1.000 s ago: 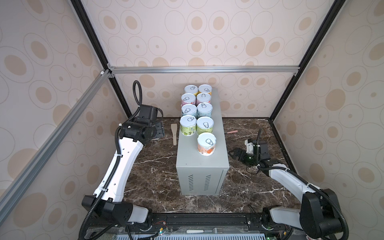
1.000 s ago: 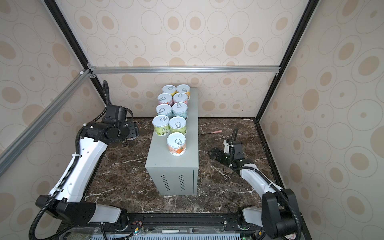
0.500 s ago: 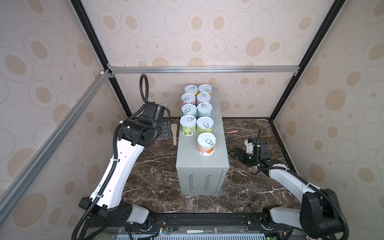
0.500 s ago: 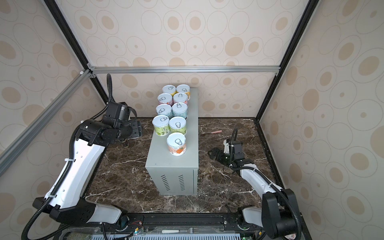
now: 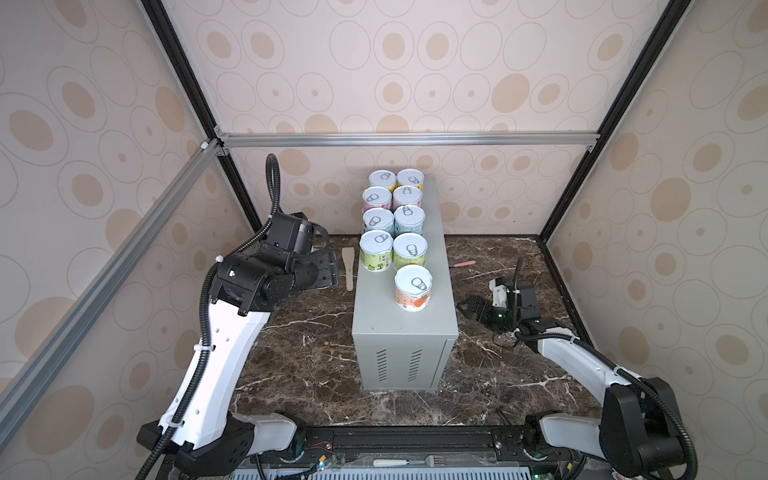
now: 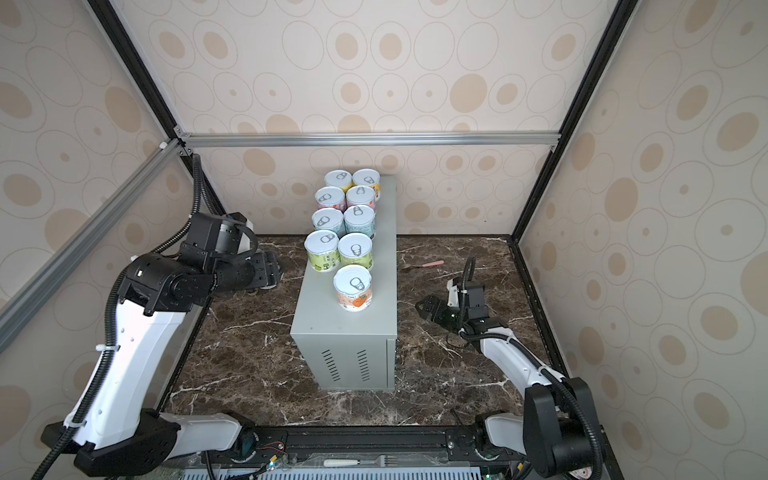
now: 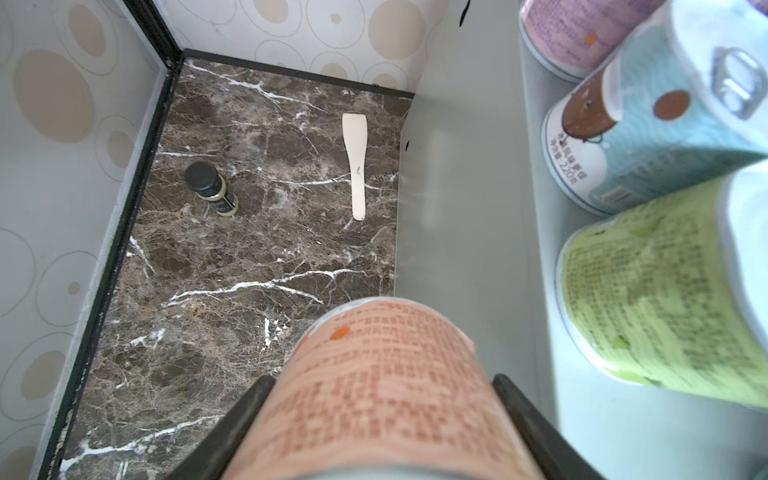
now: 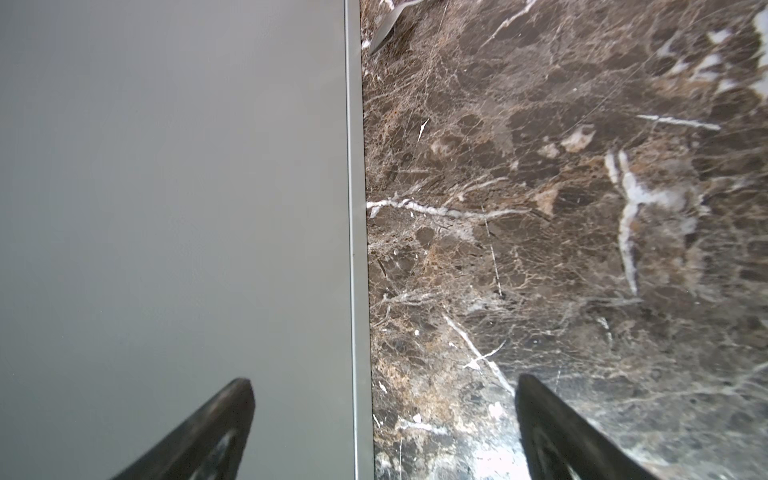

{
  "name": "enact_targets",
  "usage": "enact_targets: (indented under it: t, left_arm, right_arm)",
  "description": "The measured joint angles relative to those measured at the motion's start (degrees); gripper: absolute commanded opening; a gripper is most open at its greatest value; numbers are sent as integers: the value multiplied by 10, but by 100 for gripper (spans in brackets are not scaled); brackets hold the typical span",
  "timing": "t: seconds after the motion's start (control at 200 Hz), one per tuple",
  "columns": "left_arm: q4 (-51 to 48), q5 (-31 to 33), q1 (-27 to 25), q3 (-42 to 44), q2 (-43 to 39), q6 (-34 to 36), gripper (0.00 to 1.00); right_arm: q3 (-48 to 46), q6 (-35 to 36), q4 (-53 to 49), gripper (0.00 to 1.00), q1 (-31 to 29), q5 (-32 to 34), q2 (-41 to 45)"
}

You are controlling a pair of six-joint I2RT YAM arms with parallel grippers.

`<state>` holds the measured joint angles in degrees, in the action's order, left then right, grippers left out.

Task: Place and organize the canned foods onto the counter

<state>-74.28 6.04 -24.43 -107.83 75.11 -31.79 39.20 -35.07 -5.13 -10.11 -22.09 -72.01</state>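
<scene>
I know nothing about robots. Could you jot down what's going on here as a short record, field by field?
Placed: nine cans upright on the grey counter, four pairs and one alone at the near end
Held: peach-orange can between the left fingers, beside the counter
Free: right fingers open, empty, low by the counter's wall
Stray items: wooden spatula, dark-capped bottle, on the marble surface
Likely next: held can goes onto the counter

9 upright pastel cans (image 5: 409, 249) on grey counter (image 5: 440, 299) — paired rows, 10th can (image 7: 374, 395), orange, gripped alongside
</scene>
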Motion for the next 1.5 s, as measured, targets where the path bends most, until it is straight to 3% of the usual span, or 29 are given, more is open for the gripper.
enact_targets:
  t: [0.74,1.501]
  left_arm:
    - [-45,-48,-56,-51,25,-14,47]
    - [-40,-31,-172,-96,70,-30,48]
  right_arm:
    - [0,0,2,100,0,0,-10]
    - [0,0,4,100,0,0,-19]
